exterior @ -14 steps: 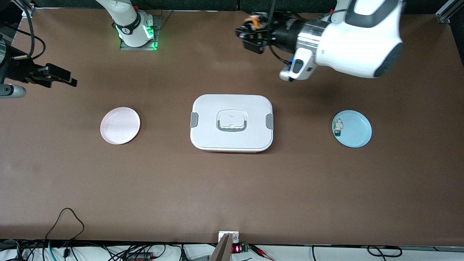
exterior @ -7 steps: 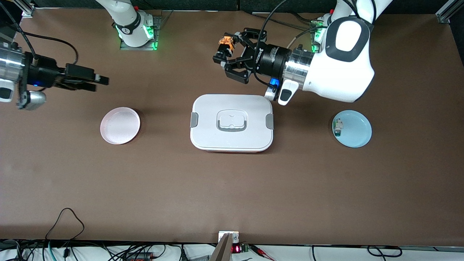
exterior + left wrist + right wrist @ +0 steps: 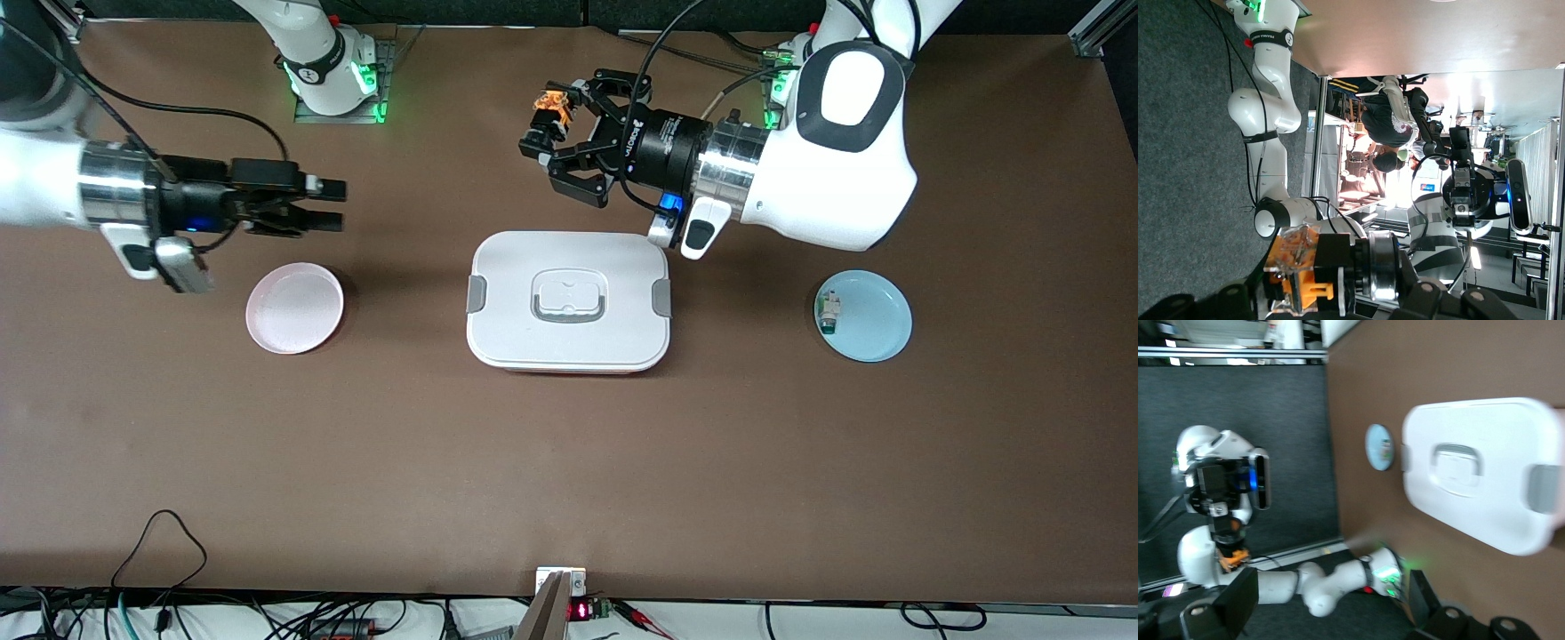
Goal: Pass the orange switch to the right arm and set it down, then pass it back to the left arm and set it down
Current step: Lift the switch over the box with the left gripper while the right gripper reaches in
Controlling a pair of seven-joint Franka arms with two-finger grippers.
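Gripping the orange switch (image 3: 552,104) between its fingers, the left gripper (image 3: 558,142) hangs above bare table, over ground farther from the front camera than the box (image 3: 569,300); we see the same switch (image 3: 1301,270) up close in the left wrist view. The right gripper (image 3: 331,204), fingers spread and holding nothing, hovers over bare table near the pink plate (image 3: 294,308), pointing toward the left one, the two well apart. We note the box shut at the table's middle. The blue plate (image 3: 876,317) toward the left arm's end carries a small white part with a green end (image 3: 829,313).
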